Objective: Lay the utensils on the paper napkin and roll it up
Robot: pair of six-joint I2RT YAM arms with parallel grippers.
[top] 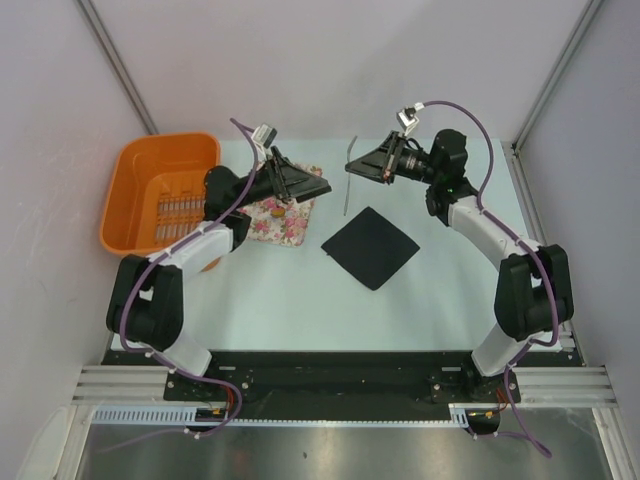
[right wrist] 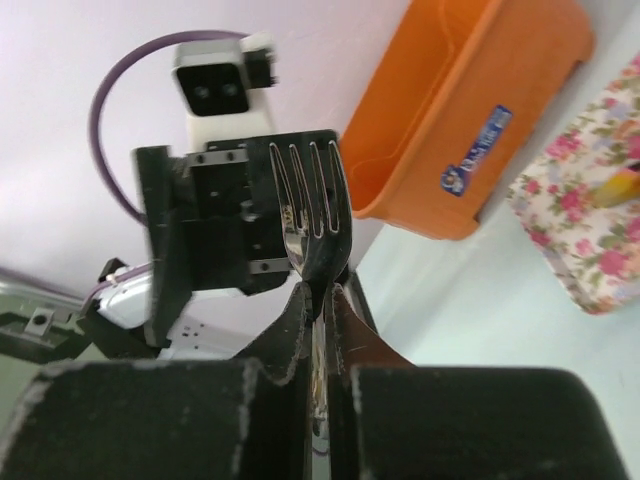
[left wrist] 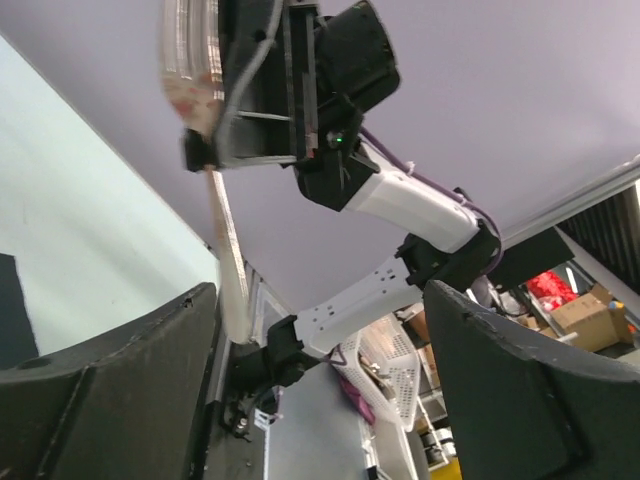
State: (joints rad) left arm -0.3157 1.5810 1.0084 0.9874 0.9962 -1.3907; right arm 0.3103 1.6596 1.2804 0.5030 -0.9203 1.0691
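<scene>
Above the far middle of the pale table [top: 300, 300], the right gripper [right wrist: 320, 296] pinches a slim silver metal fork [right wrist: 310, 200].
Its black fingers are closed flat on the fork's neck just under the four glossy tines. The thin handle runs roughly far-to-near, off the table surface. The left gripper [top: 312, 186], jaws spread wide and holding nothing, faces it from just beside. The thin matte black square paper napkin [top: 370, 247] lies flat toward the near edge from the fork, one corner pointing at it, and is closer to the right arm. Further left are a pink-and-white floral cloth [top: 283, 218] bearing a gold-coloured tip [right wrist: 622, 186], probably another utensil, and an orange plastic basket [top: 140, 170] at the far left corner.
</scene>
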